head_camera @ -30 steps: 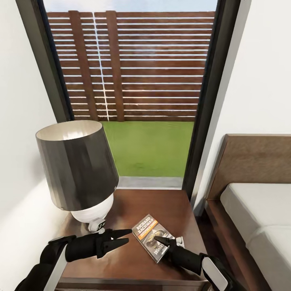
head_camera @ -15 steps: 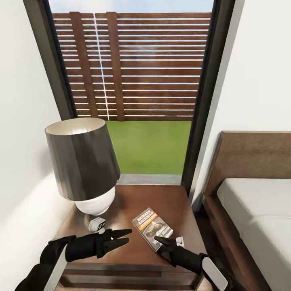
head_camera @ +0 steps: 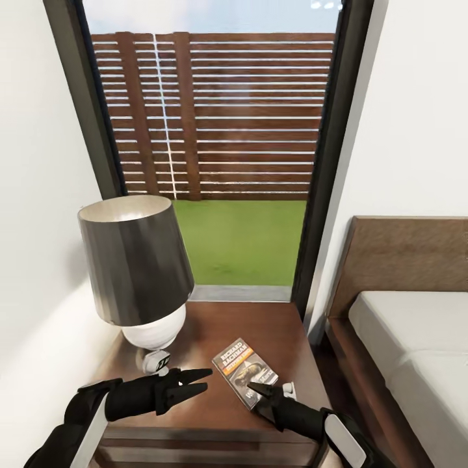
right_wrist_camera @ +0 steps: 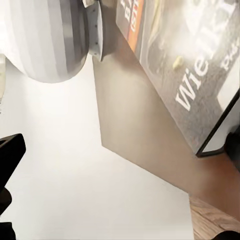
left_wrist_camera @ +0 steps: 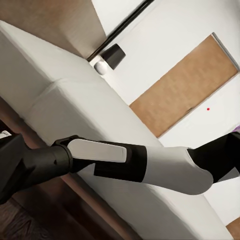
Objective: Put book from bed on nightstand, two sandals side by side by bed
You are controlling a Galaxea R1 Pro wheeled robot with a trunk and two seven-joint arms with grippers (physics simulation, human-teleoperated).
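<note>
Two black grippers hang over the front of the nightstand (head_camera: 260, 325), a dark brown glossy cabinet standing between the white wall and the bed (head_camera: 416, 338). The book (head_camera: 244, 372) lies flat on the nightstand's top, toward its front right part, cover up — an orange band crosses the dark cover below the white author name. In the right wrist view the book (right_wrist_camera: 200, 70) shows close up, with large white letters across a grey picture and its corner near the cabinet's edge.

The right gripper (head_camera: 263, 395) sits at the book's near corner, its jaws parted wide with nothing between them; one fingertip lies over or just beside the cover's edge, and I cannot tell whether it touches. The left gripper (head_camera: 200, 381) points toward the book from the left, just short of it, jaws a little apart and empty.

A lamp (head_camera: 138, 276) with a dark grey shade and a round white base stands on the back left of the nightstand. Behind it, a tall dark-framed window (head_camera: 221, 156) shows grass and a slatted brown fence. The left wrist view looks past the right arm (left_wrist_camera: 145, 162) to the pale mattress.
</note>
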